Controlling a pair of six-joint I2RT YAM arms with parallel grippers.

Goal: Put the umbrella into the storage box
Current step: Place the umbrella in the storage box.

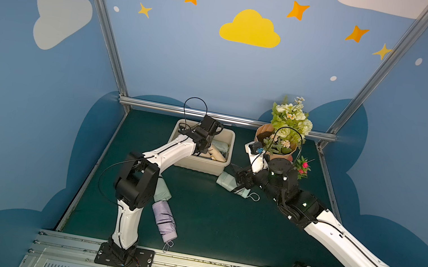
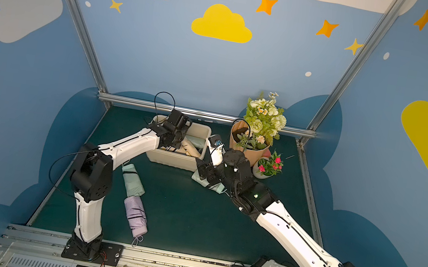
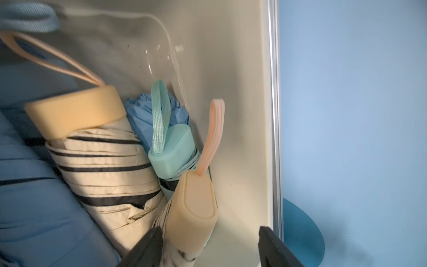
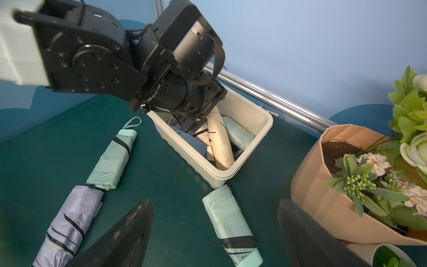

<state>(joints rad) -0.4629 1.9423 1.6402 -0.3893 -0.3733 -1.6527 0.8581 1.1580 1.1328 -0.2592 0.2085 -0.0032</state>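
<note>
Lilac umbrella (image 1: 163,222) lies nearest on the green counter (image 1: 214,223), end to end with a mint umbrella (image 2: 132,182) farther in. Beyond them, the right pincer (image 4: 215,205) hangs released, its jaws wide on either side of a second mint umbrella (image 4: 227,217) that lies flat just beside the storage box (image 1: 199,165). Farthest, the left pincer (image 3: 209,228) is down inside the box, jaws apart, with a cream striped umbrella (image 3: 191,208) lying between them among other umbrellas.
</note>
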